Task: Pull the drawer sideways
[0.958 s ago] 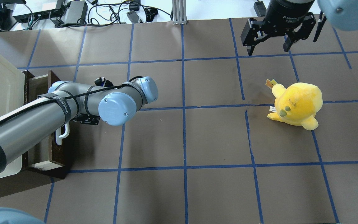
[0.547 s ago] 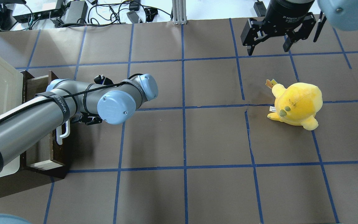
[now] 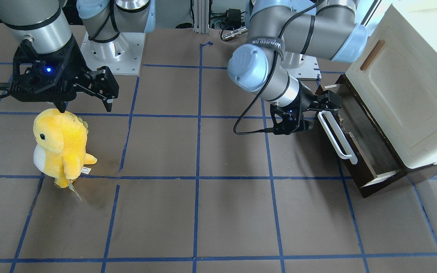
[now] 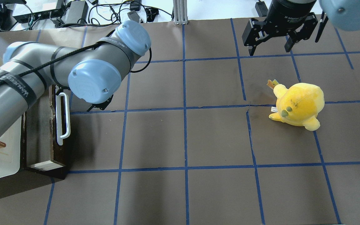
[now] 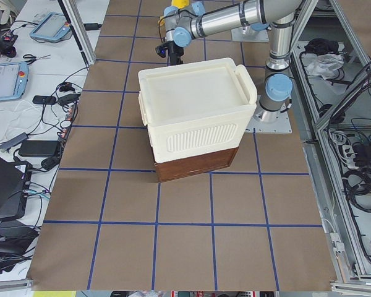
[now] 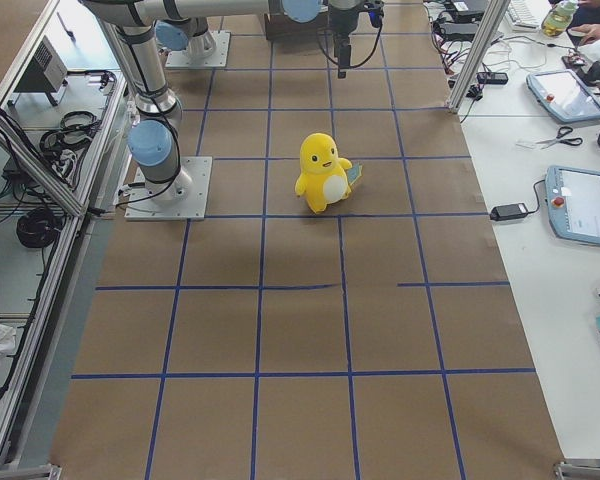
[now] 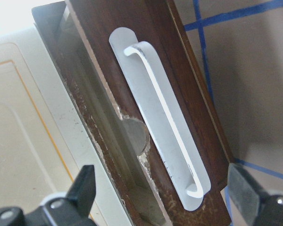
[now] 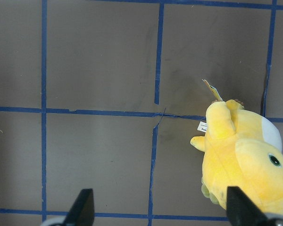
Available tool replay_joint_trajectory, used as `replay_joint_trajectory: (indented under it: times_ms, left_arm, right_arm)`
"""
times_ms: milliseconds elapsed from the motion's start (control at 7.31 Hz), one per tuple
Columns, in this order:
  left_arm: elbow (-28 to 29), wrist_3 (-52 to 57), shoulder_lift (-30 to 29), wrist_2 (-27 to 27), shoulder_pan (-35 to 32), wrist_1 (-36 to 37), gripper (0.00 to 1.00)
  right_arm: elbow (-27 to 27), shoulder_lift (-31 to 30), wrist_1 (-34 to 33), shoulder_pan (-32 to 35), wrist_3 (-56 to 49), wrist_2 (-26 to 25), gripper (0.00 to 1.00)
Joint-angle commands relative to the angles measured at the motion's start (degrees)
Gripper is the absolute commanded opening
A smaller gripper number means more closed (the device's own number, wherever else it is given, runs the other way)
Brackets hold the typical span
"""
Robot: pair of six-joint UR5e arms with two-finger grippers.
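Observation:
The dark brown drawer sticks out of the cream-white cabinet, its pale lining showing. Its long white bar handle is in full view, also in the front view and the left wrist view. My left gripper is open and empty, just off the far end of the handle and not touching it. In the left wrist view its fingertips stand wide apart, short of the drawer front. My right gripper is open and empty at the far right.
A yellow plush toy stands on the brown paper at the right, just nearer than the right gripper; it also shows in the right wrist view. The cabinet fills the table's left end. Blue tape lines grid the table.
My left arm has swung away from the middle of the handle toward the far side, uncovering the handle. The drawer, the right gripper and the plush toy have not moved.

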Motion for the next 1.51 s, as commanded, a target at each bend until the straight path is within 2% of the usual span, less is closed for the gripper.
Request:
replay_joint_trajectory:
  times_ms: [0,137,274,411,684,821,1368]
  left_arm:
    - [2.83,2.64,7.49,-8.59,0.19,-3.09,1.0]
    - [4.41,4.9,10.83,-13.05,0.19,-3.29,1.0]
    - [4.42,4.84,12.52,-18.75,0.88,-4.43,1.0]
    - [4.86,5.01,13.23,-21.94,2.89,-6.53,1.0]
    - [7.22,7.73,13.85,-36.84,11.22,-6.02,1.0]
    - [8.19,9.13,13.77,-40.57,14.48,-4.28,1.0]
    - [7.41,8.79,13.94,-40.69,14.25,-2.77,1.0]
  right_arm:
    - [0.0,0.0,0.0,0.0,0.04,0.0,1.0]
    - [0.0,0.0,0.0,0.0,0.04,0.0,1.0]
    - [0.0,0.0,0.0,0.0,0.04,0.0,1.0]
    - [0.0,0.0,0.0,0.0,0.04,0.0,1.0]
    - [0.0,0.0,0.0,0.0,0.04,0.0,1.0]
    - [0.0,0.0,0.0,0.0,0.04,0.0,1.0]
    - [0.0,0.0,0.0,0.0,0.04,0.0,1.0]
